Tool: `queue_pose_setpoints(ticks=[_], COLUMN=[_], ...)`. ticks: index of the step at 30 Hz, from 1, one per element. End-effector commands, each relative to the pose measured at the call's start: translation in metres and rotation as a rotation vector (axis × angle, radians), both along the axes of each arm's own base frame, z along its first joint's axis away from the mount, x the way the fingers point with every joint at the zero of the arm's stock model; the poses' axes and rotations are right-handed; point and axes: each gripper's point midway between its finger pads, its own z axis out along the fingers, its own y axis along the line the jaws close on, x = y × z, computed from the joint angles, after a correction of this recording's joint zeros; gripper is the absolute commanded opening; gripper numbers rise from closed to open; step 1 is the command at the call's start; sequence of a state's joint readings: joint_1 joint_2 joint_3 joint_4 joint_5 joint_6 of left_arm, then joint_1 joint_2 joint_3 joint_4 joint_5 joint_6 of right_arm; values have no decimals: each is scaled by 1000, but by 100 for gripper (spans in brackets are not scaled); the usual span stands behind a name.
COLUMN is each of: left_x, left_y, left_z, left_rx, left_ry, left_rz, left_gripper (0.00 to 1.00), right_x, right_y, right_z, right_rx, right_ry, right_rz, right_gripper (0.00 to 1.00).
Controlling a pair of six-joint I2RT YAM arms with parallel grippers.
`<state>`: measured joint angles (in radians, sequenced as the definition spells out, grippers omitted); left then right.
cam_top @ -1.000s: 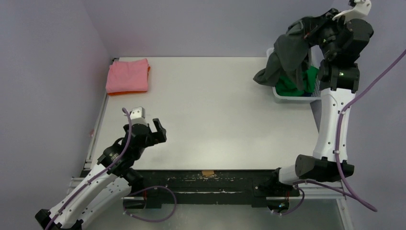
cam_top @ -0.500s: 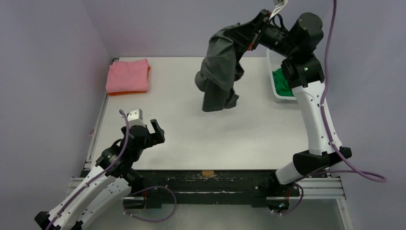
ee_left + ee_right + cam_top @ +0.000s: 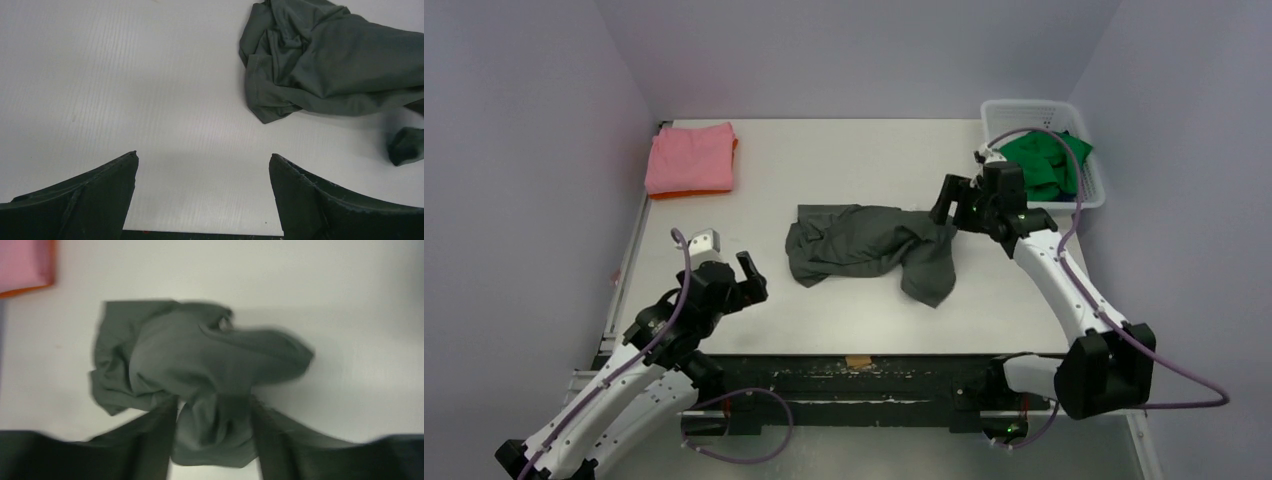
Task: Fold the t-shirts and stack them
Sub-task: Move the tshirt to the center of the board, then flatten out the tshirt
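- Left arm (image 3: 589, 415): white links with a row of small dark dots, black joints.
- Wrist block (image 3: 707, 240): silver-grey, boxy, on the left arm.
- Right arm (image 3: 1049, 265): white links, bulky rounded black joints.
- Cable (image 3: 688, 270): purple, 1 along each arm.
- Fingers (image 3: 90, 200): 2 per wrist, matte black, wedge-shaped.

Field check, all three views: nothing legible is showing. No text, labels, brand marks, numbers or signs are reading on any surface.
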<state>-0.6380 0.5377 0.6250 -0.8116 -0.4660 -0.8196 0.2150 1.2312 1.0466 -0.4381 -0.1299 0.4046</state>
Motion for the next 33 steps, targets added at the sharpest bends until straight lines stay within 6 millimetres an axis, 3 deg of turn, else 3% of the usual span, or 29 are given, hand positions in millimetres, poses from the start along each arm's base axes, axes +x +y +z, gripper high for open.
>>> queue_pose_setpoints(ticks=[1,4,7,11,18,23,26,28,29,30,33], left_x=[1,4,11,33,77,105,112,110,108,107,103], left_y=[-24,-47,-70,-83,-103,-117,-134,-149,-154,-156,-153], left_z=[-1,-15,-30,-45,-68,-78,-88,-94,-95,-96,-86], left_rx=[-54,-88,-119,-64,3,-34,-87,-132,-149,-157,-166], left_ry=[43,83,121,172,201,218,239,254,261,268,241], left_rz=[-81,-166,-236,-236,-234,-251,-319,-388,-406,-413,-417], left_gripper=[100,100,100,97,92,83,58,29,9,0,0], right_x=[-10,-25,-39,-68,-102,-115,-118,-117,-116,-115,-107], right_y=[-70,-89,-70,-42,-32,-29,-20,-14,-11,-8,-9], right_z=[-42,-38,-41,-74,-129,-153,-161,-166,-169,-173,-183], right_rx=[-236,-252,-135,-74,-83,-116,-101,-98,-100,-112,-181], right_ry=[103,85,47,119,253,312,327,328,328,332,340], right_rz=[-280,-402,-355,-281,-227,-197,-177,-166,-160,-158,-185], right_gripper=[99,99,99,99,94,93,90,87,87,86,85])
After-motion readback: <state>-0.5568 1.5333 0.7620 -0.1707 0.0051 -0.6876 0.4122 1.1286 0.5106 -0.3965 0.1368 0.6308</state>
